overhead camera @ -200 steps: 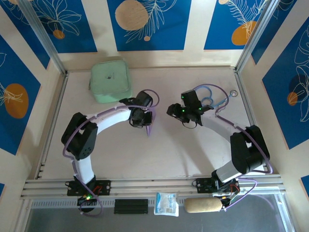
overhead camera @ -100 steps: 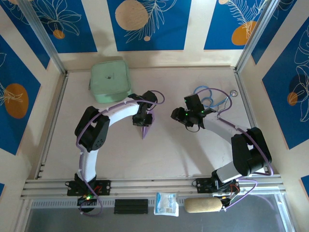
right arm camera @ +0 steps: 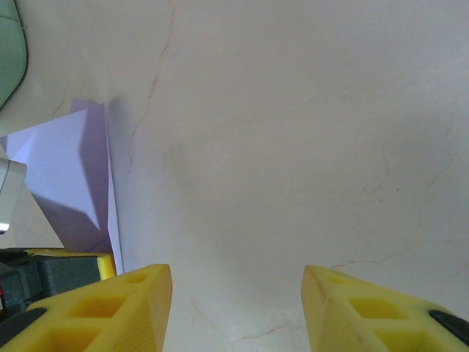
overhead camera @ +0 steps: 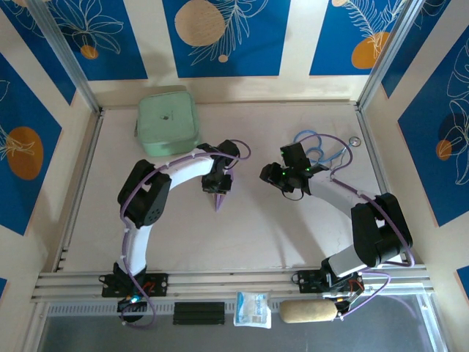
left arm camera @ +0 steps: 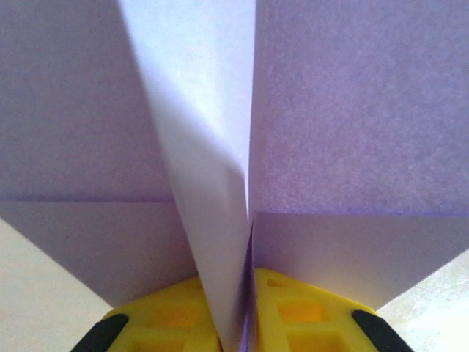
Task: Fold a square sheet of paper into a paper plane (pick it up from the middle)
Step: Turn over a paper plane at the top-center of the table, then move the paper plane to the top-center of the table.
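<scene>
The paper plane [overhead camera: 218, 199] is seen near the middle of the bench [overhead camera: 242, 242], with its tip pointed toward 6 o'clock. Its centre fold is pinched between the yellow fingers [left arm camera: 308, 312] of the left claw [left arm camera: 236, 323], and the lilac wings are spread to both sides. The right claw [overhead camera: 270, 174] is placed at 3 o'clock from the plane, apart from it, with jaws spread over bare bench. A mint-green pouch [overhead camera: 167, 121] is lying at 11 o'clock.
</scene>
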{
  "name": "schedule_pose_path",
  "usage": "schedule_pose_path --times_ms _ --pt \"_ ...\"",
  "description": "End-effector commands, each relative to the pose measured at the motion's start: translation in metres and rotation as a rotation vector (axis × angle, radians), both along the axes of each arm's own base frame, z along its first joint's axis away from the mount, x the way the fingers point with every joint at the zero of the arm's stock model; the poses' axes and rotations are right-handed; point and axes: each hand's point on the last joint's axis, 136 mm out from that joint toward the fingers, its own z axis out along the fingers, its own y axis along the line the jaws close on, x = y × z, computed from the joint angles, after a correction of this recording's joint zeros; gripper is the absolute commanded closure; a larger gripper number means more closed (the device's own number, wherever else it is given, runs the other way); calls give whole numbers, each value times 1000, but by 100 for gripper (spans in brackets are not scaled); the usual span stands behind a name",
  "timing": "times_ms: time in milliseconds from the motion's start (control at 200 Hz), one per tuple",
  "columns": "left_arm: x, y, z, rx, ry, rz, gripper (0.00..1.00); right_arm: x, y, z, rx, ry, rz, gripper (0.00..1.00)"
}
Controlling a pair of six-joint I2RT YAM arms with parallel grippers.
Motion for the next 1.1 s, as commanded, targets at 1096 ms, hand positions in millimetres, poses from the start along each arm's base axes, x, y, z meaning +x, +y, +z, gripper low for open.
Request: schedule_pose_path --times_ms 1096 --pt "90 -28 -4 -40 -168 172 70 -4 -10 12 -19 -32 4 49"
